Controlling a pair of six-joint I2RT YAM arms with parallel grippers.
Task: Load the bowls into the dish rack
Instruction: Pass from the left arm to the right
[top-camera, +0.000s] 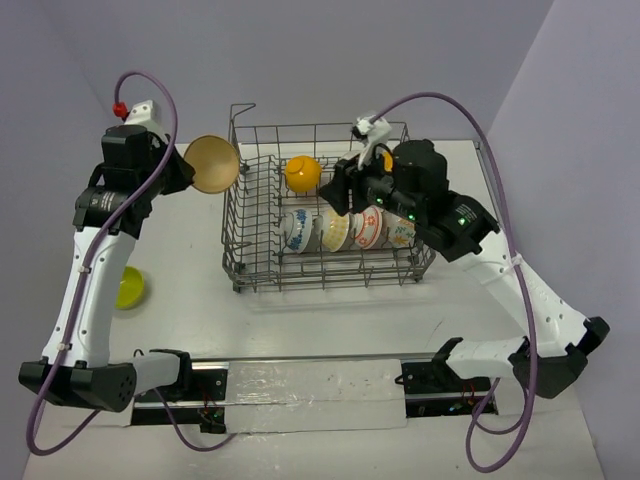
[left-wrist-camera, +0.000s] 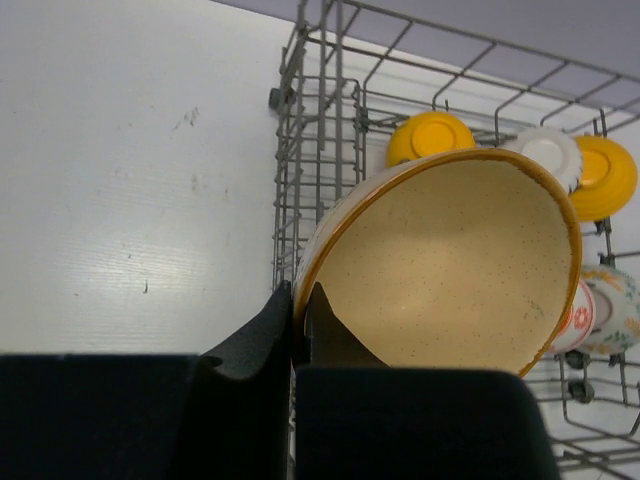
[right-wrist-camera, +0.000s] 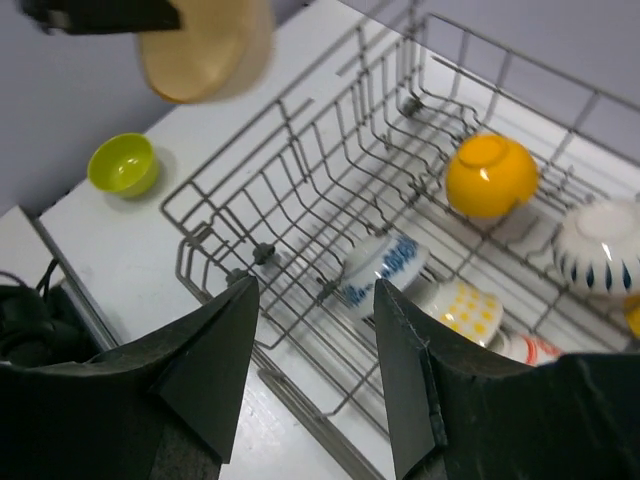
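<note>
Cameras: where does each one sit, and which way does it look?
Top external: fixed high behind the robot, looking down on the white table, the big grey wire dish rack, the left arm and the right arm.
Left wrist: on that wrist, looking along the black left fingers, shut on the round tan speckled bowl's rim, toward the rack.
Right wrist: on that wrist above the rack, looking down between the open black right fingers at bowls inside.
Shared: all three show the tan bowl.

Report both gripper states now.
Left gripper: shut on the rim of the tan speckled round bowl.
Right gripper: open, holding nothing, above the grey wire dish rack.
</note>
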